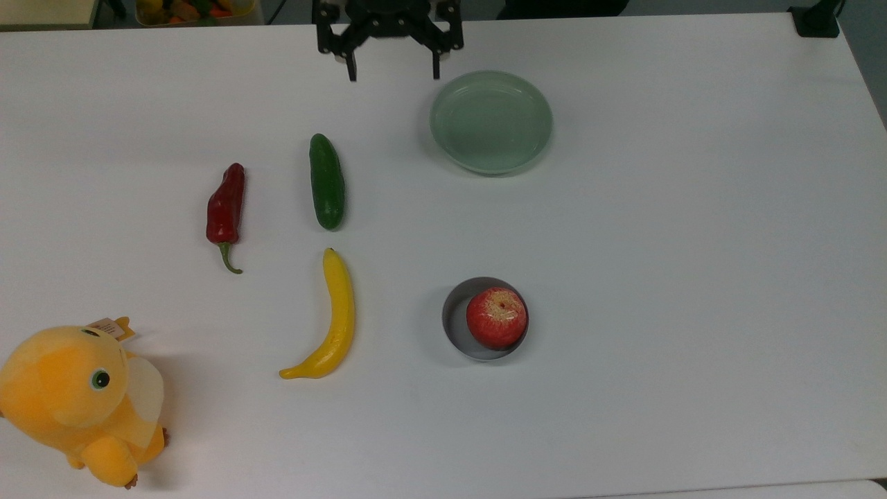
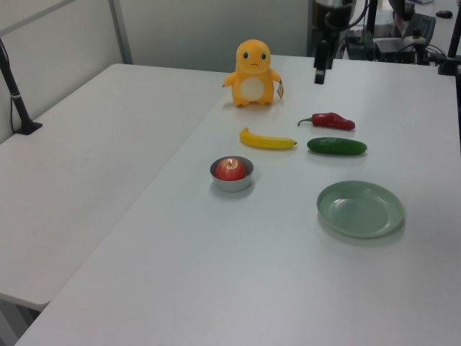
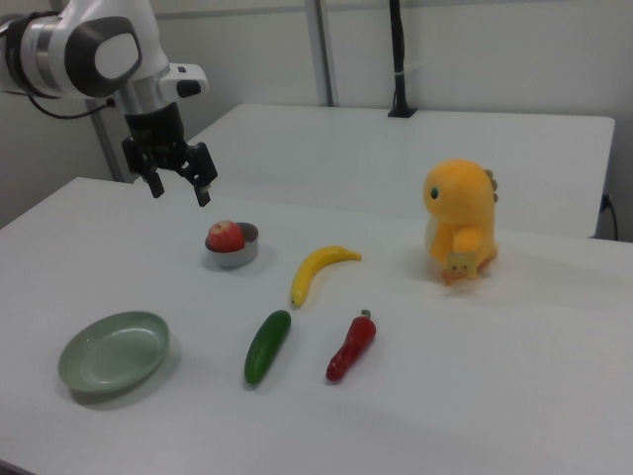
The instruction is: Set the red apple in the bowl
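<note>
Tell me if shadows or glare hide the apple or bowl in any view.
Top view: the red apple and the bowl are evenly lit, shadows soft. Left view: a small bright spot on the apple's top, nothing hidden. Right view: both clear; gripper casts nothing on them.

- The apple (image 1: 496,317) is seen as red, with a pale yellow, speckled patch around the stem dimple.
- The bowl (image 1: 455,320) is coloured grey.
- The dish (image 1: 491,122) is tinted pale green.
- The cucumber (image 1: 326,181) is coloured dark green.
- The chili (image 1: 226,206) is coloured dark red, with a green stem.
- The banana (image 1: 330,319) is coloured yellow.
- The plush toy (image 1: 81,401) is coloured orange-yellow, with a paler belly and a dark eye.
- The table (image 1: 693,242) is coloured white.
- The gripper (image 1: 393,69) is finished in black; the arm (image 3: 94,45) is finished in white with dark grey joints.
</note>
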Controlling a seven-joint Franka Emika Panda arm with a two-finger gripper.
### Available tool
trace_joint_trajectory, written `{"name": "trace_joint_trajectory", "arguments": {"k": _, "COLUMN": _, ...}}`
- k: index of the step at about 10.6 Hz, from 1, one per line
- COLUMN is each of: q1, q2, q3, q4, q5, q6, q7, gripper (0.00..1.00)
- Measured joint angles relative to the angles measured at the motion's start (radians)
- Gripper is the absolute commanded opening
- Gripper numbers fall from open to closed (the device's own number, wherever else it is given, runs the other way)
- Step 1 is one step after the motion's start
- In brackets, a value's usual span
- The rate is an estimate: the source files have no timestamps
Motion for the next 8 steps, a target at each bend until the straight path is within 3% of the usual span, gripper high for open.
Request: {"name": "trace_joint_trajectory", "arguments": {"k": 8, "q1": 0.004, "q2": -0.086, "q3": -0.023, "q4": -0.058, "q5": 0.001, "q6": -0.033, "q7": 0.0, "gripper": 1.0}}
